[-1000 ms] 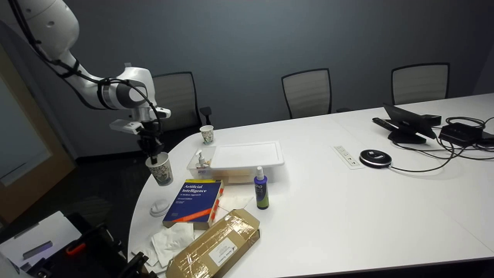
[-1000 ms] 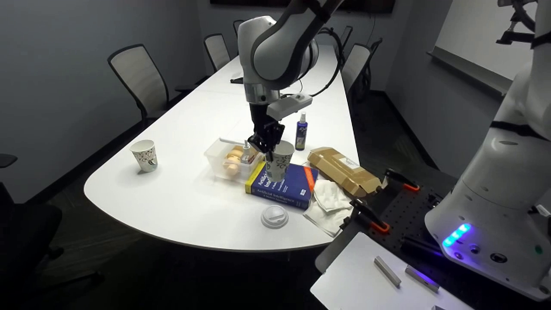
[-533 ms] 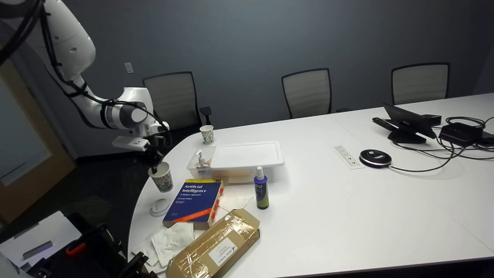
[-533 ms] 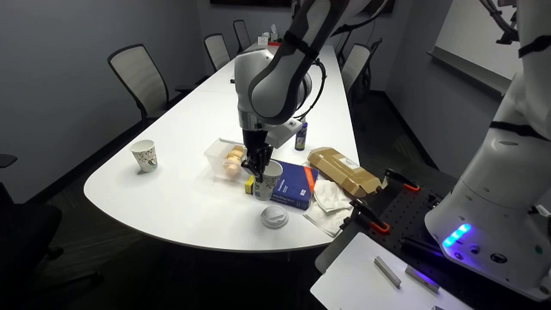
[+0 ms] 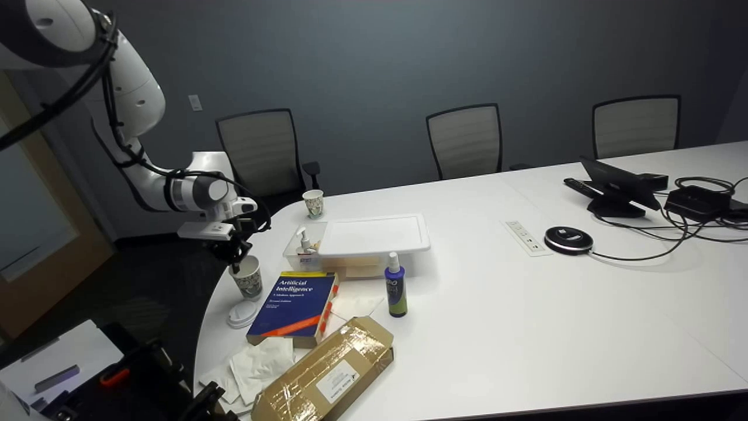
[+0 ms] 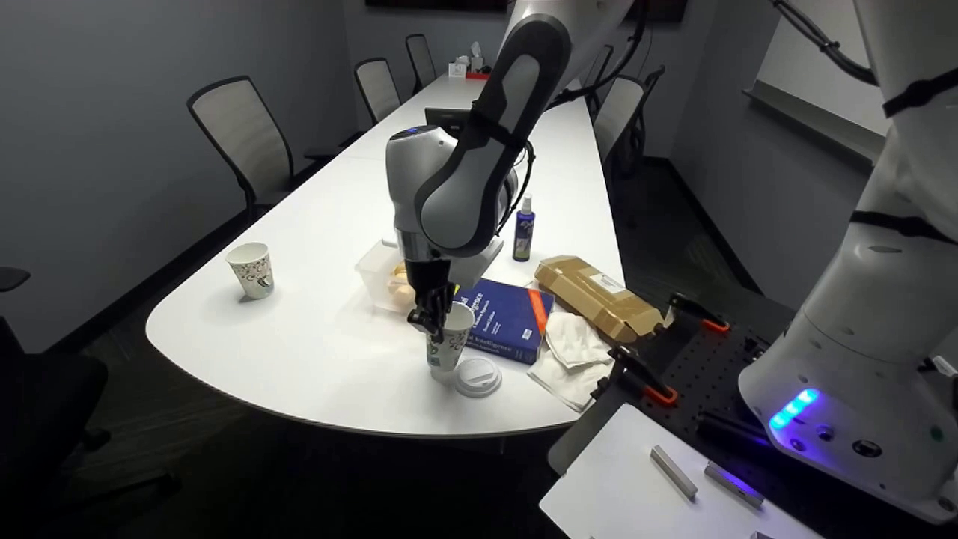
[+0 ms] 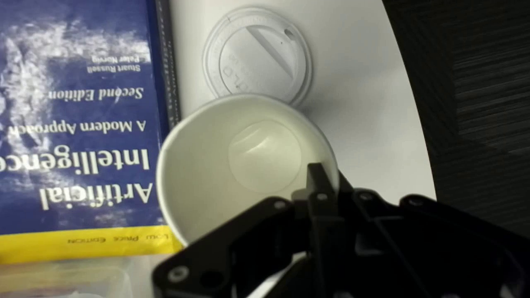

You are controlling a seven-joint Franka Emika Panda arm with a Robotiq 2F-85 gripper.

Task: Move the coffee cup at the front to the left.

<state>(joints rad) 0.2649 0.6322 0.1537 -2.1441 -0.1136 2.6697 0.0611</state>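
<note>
The coffee cup is a pale tapered paper cup with a leafy print; it shows in both exterior views (image 5: 250, 283) (image 6: 453, 343). My gripper (image 5: 235, 269) (image 6: 439, 335) is shut on its rim wall. In the wrist view the gripper (image 7: 336, 178) has one finger inside the cup (image 7: 265, 155) and the other outside its wall. The cup is near upright, its base low over the table close to the white lid (image 6: 477, 376); I cannot tell whether it touches the table. The outer finger is mostly hidden.
A similar cup (image 6: 253, 271) stands farther along the table (image 6: 314, 374). A blue book (image 6: 509, 318), a clear bin (image 5: 374, 234), napkins (image 6: 576, 352), a cardboard box (image 6: 599, 296) and a spray bottle (image 6: 524, 232) lie or stand around. The table's rounded edge is close.
The gripper and cup have moved down and toward the table's rounded end, from in front of the book to beside the lid. The grip on the cup is unchanged.
</note>
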